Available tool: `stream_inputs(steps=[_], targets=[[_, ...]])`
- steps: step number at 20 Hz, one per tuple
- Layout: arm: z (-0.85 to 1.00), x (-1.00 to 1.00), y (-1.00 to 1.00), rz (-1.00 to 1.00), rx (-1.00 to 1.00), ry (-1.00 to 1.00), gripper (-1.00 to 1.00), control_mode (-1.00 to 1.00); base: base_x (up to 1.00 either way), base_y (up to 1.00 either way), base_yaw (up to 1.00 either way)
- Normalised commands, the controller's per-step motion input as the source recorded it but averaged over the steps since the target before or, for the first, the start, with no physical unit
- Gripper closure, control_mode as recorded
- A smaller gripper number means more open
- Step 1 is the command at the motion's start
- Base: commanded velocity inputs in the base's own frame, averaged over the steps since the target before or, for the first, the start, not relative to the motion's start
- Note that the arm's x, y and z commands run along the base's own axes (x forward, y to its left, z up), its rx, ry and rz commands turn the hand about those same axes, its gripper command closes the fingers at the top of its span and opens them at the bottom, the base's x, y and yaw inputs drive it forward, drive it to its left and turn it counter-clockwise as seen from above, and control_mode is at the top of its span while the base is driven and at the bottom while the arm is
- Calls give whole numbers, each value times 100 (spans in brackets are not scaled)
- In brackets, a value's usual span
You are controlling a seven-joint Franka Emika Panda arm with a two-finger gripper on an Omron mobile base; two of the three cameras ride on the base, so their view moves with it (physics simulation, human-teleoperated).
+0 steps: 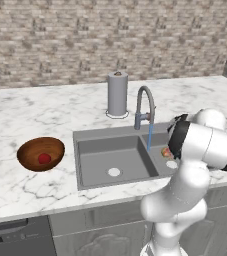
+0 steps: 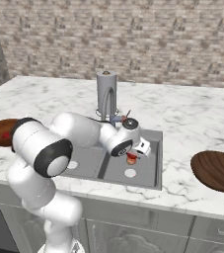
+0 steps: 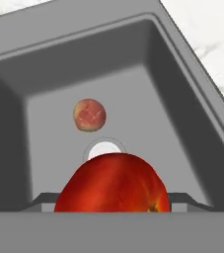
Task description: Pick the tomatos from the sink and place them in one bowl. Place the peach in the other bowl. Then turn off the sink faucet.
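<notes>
At far left on the bench (image 1: pixel 15 120), 1 wooden bowl (image 1: pixel 40 153) is seen with 1 tomato (image 1: pixel 44 158) already in it. Next comes the sink (image 1: pixel 92 161), its left basin bare but for the drain. The faucet (image 1: pixel 145 107) is seen running, a blue stream falling beside the divider. Above the right basin the pincer (image 2: pixel 131 157) is held high, clenched on the second tomato (image 3: pixel 113 183), which fills the lower hand view between the jaws. The peach (image 3: pixel 89 115) lies on the basin floor just beyond the drain, apart from the held fruit. At far right the other bowl (image 2: pixel 216 170) is seen with nothing in it. Judged best: the tomato should be lifted straight up until the rim and the faucet arch are cleared, then carried left to the occupied bowl and released low. The fingertips are hidden by the fruit, so contact cannot be confirmed exactly. In the left base view the arm covers part of the right basin.
</notes>
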Motion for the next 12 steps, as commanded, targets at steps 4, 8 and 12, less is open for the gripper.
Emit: stream_inputs(steps=[4, 8, 12], targets=[[56, -26, 0, 6, 0, 0, 100, -100, 0, 0, 0], [47, -33, 4, 8, 0, 0, 100, -100, 0, 0, 0], [44, -35, 17, 11, 0, 0, 100, -100, 0, 0, 0]])
